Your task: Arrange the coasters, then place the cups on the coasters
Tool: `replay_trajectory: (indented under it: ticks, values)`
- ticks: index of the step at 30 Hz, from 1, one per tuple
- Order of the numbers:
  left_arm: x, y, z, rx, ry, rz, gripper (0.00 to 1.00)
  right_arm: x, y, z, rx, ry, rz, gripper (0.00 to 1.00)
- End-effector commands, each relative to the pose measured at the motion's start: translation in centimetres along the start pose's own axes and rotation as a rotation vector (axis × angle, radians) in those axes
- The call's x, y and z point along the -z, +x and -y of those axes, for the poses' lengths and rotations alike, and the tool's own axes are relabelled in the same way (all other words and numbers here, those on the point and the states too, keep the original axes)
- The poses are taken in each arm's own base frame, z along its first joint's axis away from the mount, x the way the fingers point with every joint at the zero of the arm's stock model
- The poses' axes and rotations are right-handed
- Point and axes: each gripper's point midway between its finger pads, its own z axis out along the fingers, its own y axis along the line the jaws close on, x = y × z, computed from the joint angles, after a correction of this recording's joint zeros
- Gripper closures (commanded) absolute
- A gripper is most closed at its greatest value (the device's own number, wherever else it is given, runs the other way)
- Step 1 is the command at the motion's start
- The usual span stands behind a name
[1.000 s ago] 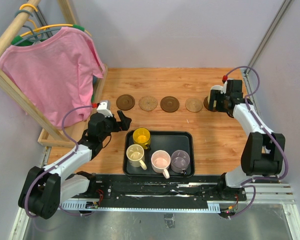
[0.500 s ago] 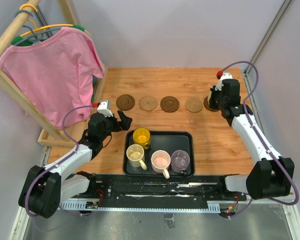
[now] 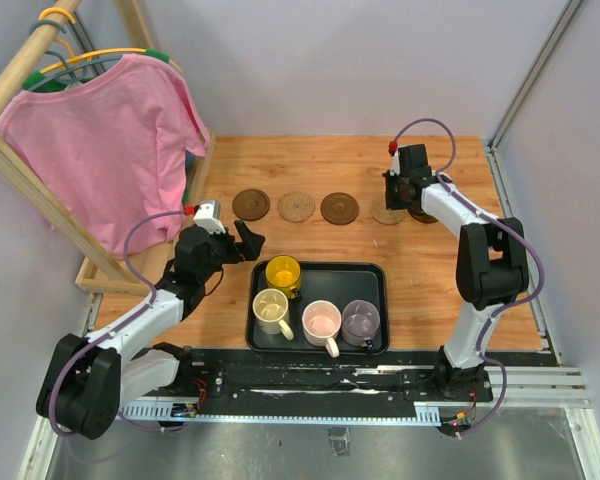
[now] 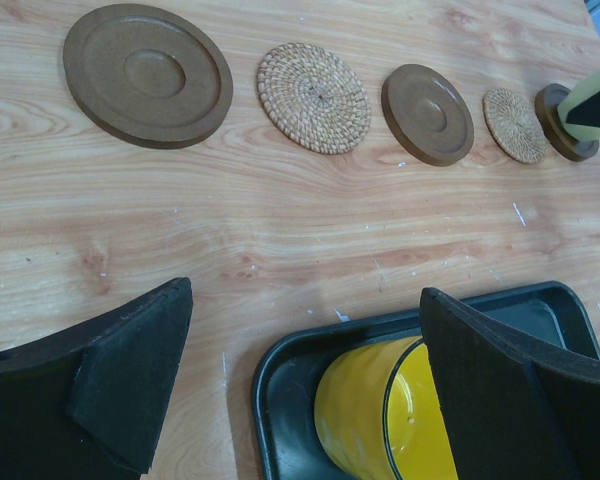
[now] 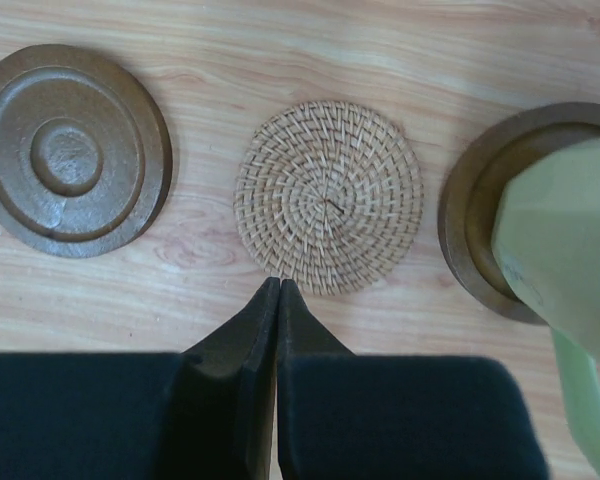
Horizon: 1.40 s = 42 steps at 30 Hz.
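Observation:
Five coasters lie in a row across the table: dark (image 3: 251,204), woven (image 3: 297,206), dark (image 3: 340,208), woven (image 3: 387,210), and a dark one (image 5: 472,235) at the right end. A pale green cup (image 5: 565,250) stands on that last coaster. My right gripper (image 5: 278,285) is shut and empty, its tips just at the near edge of the woven coaster (image 5: 328,197). The yellow cup (image 3: 283,271), cream cup (image 3: 271,308), pink cup (image 3: 321,322) and purple-grey cup (image 3: 361,318) sit in the black tray (image 3: 380,290). My left gripper (image 4: 310,370) hangs open over bare wood, behind and to the left of the yellow cup (image 4: 380,420).
A wooden rack with a pink shirt (image 3: 110,140) on hangers stands along the table's left side. The tray's rim (image 4: 280,385) lies in front and to the right of my left gripper's fingers (image 4: 130,380). Bare wood lies between the tray and the coaster row.
My right gripper has shut and swung left, away from the end coaster with the green cup to the woven coaster beside it. The left arm has stayed still.

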Motion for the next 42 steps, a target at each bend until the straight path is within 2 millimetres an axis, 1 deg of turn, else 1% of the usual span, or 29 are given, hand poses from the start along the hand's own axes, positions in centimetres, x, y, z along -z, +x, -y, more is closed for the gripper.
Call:
replay_trajectory:
  ticks: [1, 6, 8, 15, 19, 24, 28, 42]
  values:
    - [0.2, -0.6, 0.1, -0.015, 0.002, 0.025, 0.0, -1.7, -0.8, -0.5, 0.03, 0.001, -0.009, 0.99]
    - [0.2, -0.5, 0.0, -0.018, -0.002, 0.021, 0.0, -3.6, -0.6, 0.1, 0.036, 0.038, -0.045, 0.99]
    - [0.2, -0.5, 0.1, -0.018, -0.003, 0.021, 0.0, -4.5, 0.2, 0.5, 0.035, 0.054, -0.072, 0.99]
    - [0.2, -0.3, -0.2, -0.018, -0.015, 0.019, 0.0, -5.5, 1.6, 1.1, 0.028, 0.087, -0.126, 0.99]
    - [0.2, -0.3, -0.3, -0.017, -0.015, 0.018, 0.0, -6.0, 2.6, 0.9, 0.023, 0.079, -0.152, 0.99]
    - [0.2, -0.3, -0.3, -0.017, -0.018, 0.017, 0.0, -6.3, 3.2, 0.4, 0.017, 0.053, -0.165, 0.99]
    - [0.2, -0.2, -0.3, -0.016, -0.019, 0.017, 0.0, -6.5, 3.3, -0.1, 0.023, 0.04, -0.167, 0.99]
    - [0.1, -0.1, -0.4, -0.017, -0.021, 0.013, 0.0, -6.8, 2.6, -0.7, 0.042, 0.03, -0.147, 0.99]
